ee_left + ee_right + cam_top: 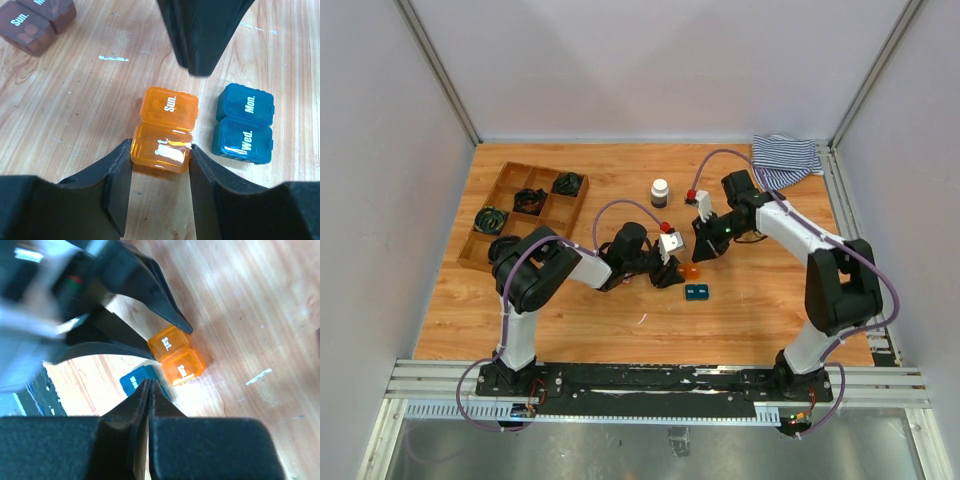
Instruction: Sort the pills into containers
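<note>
Table point(620, 320): wood-grain top, both claws over its middle
Wooden tray point(506, 178): well apart from both claws, beyond the left arm; black coils in several compartments
Striped cloth point(787, 158): far corner, behind the right claw
Left claw point(160, 155): clamped on the orange case, one finger against each side of its nearer half
Right claw point(149, 390): fingers pressed together, nothing between them; its tip hangs just past the orange case, facing the left claw
Bottle point(660, 192): white cap, dark body, upright, beyond both claws; no label readable
Brown case point(30, 25): well off from the left claw; reads "Sun.", next lid cut off after "M"
Teal case point(245, 122): just beside the left claw's finger, apart from the orange one; reads "Mon." and "Wed."
Orange case point(167, 107): reads "Sun." on the far half, "Sat." under glare on the gripped half; lids shut
</note>
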Controlling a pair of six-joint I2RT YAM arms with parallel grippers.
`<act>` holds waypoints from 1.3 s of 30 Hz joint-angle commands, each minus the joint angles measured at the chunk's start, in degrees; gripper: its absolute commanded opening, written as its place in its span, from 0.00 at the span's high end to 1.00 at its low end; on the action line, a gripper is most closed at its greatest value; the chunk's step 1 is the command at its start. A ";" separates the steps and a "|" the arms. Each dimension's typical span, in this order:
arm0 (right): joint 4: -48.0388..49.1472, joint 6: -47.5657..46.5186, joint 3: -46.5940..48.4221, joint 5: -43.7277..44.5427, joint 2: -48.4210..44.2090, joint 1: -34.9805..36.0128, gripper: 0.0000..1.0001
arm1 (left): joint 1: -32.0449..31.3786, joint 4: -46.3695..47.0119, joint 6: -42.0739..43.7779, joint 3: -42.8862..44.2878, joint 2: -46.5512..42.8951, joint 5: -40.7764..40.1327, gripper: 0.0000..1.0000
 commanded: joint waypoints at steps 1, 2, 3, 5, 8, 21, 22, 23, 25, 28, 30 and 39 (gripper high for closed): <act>3.39 -2.55 -1.53 3.20 -5.70 2.61 0.99 | -0.59 -2.92 -0.60 0.05 1.43 -0.89 0.78; 3.43 -2.51 -1.51 3.95 -5.54 2.84 0.99 | -0.59 -2.92 -0.74 0.05 1.39 -0.95 0.77; 3.44 -2.34 -1.41 4.66 -5.30 3.02 0.99 | -0.59 -2.93 -0.71 0.05 1.38 -0.92 0.78; 3.59 -1.93 -1.60 7.03 -3.52 3.73 0.99 | -0.59 -2.92 -0.83 0.05 1.32 -1.04 0.78; 2.10 -1.04 -0.75 12.81 2.96 4.58 1.00 | -0.59 -2.92 -0.72 0.07 1.38 -1.24 0.78; 0.53 -2.63 0.09 5.45 -1.87 1.80 0.99 | -0.68 -2.92 -1.41 0.48 1.46 -0.85 0.78; 1.11 -3.21 -0.53 4.93 -4.23 1.99 0.99 | -0.68 -2.92 -1.53 0.48 1.27 -0.88 0.78; 1.91 -3.57 -1.10 5.12 -5.55 2.22 0.99 | -0.68 -2.92 -1.71 0.48 1.09 -0.95 0.78; 3.04 -3.93 -2.18 5.39 -6.92 2.60 0.99 | -0.68 -2.92 -2.09 0.40 0.88 -1.07 0.78; 3.26 -4.21 -2.42 6.93 -6.58 3.60 0.99 | -0.76 -2.92 -2.54 0.32 0.77 -1.79 0.78; 3.54 -4.21 -2.59 8.90 -6.27 4.67 0.99 | -0.93 -2.92 -2.90 0.31 0.77 -2.27 0.78; 0.16 -3.66 -0.34 22.12 5.96 8.20 0.99 | -1.72 -2.92 -2.99 0.31 1.38 -4.83 0.78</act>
